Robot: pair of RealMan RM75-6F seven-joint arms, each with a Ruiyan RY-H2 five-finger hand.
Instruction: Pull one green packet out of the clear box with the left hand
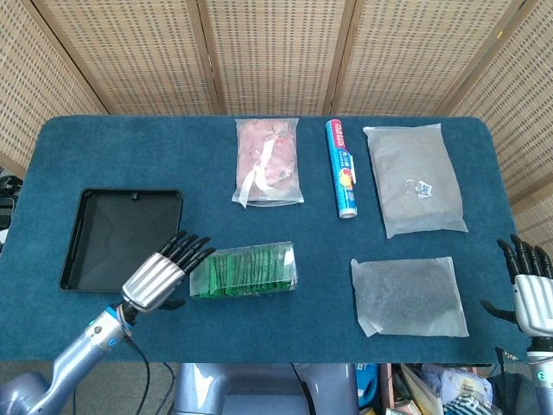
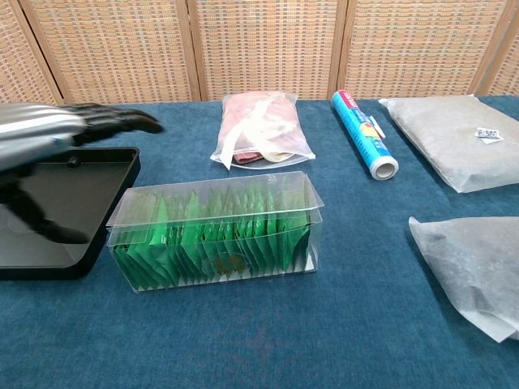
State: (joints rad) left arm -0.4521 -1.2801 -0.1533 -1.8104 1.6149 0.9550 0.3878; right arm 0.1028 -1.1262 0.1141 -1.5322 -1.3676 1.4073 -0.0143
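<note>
The clear box [image 1: 244, 270] [image 2: 217, 229] lies near the table's front middle, filled with several upright green packets [image 1: 246, 268] [image 2: 212, 235]. My left hand [image 1: 164, 273] [image 2: 50, 142] hovers just left of the box with its fingers spread and nothing in them; its fingertips reach the box's left end in the head view. In the chest view it floats above the black tray's far part. My right hand [image 1: 531, 292] stays at the table's right front edge, fingers apart and empty.
A black tray [image 1: 123, 239] [image 2: 32, 203] sits left of the box. Behind it lie a pink bag [image 1: 269, 161], a blue roll [image 1: 342, 168] and a grey bag [image 1: 415, 177]. A translucent pouch [image 1: 408, 296] lies at front right.
</note>
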